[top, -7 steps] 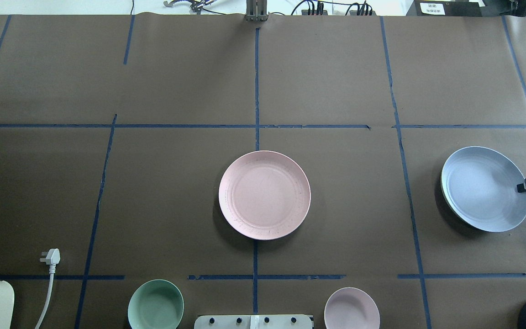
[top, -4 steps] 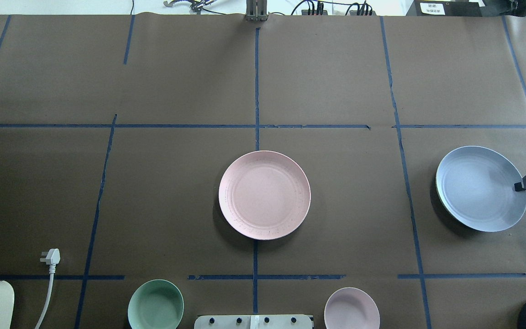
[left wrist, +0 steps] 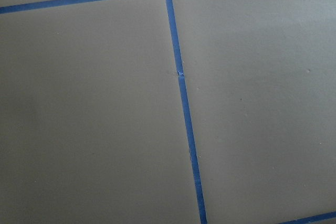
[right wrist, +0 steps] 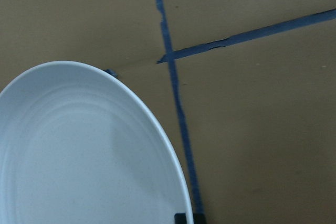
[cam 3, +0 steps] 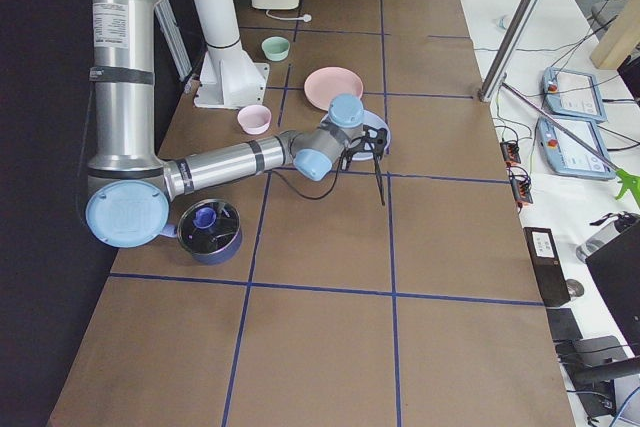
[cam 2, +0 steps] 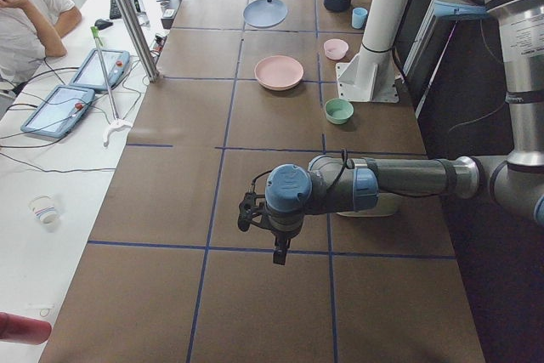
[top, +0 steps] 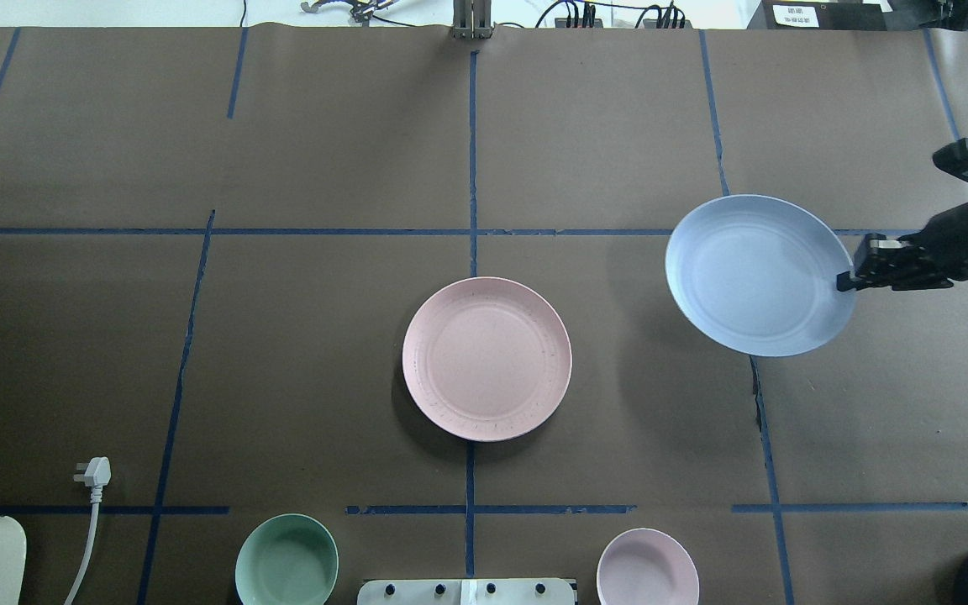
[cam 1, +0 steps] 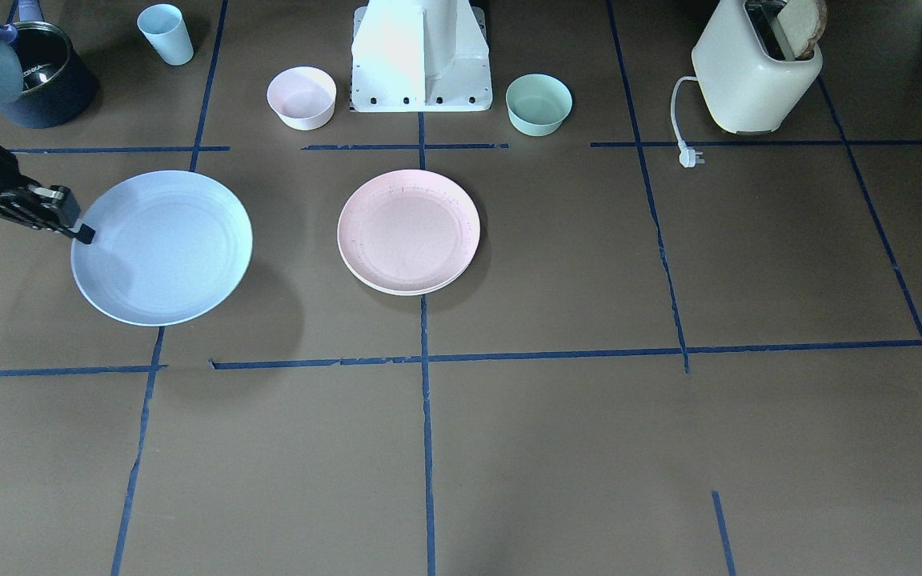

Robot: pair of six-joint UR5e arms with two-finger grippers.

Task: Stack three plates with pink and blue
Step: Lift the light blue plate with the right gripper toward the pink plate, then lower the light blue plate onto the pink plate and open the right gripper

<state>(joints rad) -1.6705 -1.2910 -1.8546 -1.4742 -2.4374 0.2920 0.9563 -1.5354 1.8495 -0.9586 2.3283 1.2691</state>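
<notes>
The pale pink plate (top: pixel 486 359) lies at the table's middle. In the front-facing view (cam 1: pixel 408 230) a cream rim (cam 1: pixel 397 290) of the cream plate shows just beneath it. My right gripper (top: pixel 844 283) is shut on the right rim of the light blue plate (top: pixel 757 274) and holds it in the air, right of the pink plate; its shadow falls on the table below. The front-facing view shows the blue plate (cam 1: pixel 162 246) and this gripper (cam 1: pixel 85 234) too. The right wrist view shows the blue plate (right wrist: pixel 79 150). My left gripper (cam 2: pixel 276 252) shows only in the exterior left view, far from the plates; I cannot tell its state.
A small mint-green bowl (top: pixel 286 561) and a small pink bowl (top: pixel 647 568) stand beside the robot base (cam 1: pixel 421 56). A cream toaster (cam 1: pixel 753 72) with its white plug (top: pixel 93 472) is at my left. A dark pot (cam 1: pixel 45 72) and a blue cup (cam 1: pixel 165 34) are at my right.
My right gripper has lifted the blue plate off the table and carried it left and away from me, toward the pink plate. The pink plate has not moved.
</notes>
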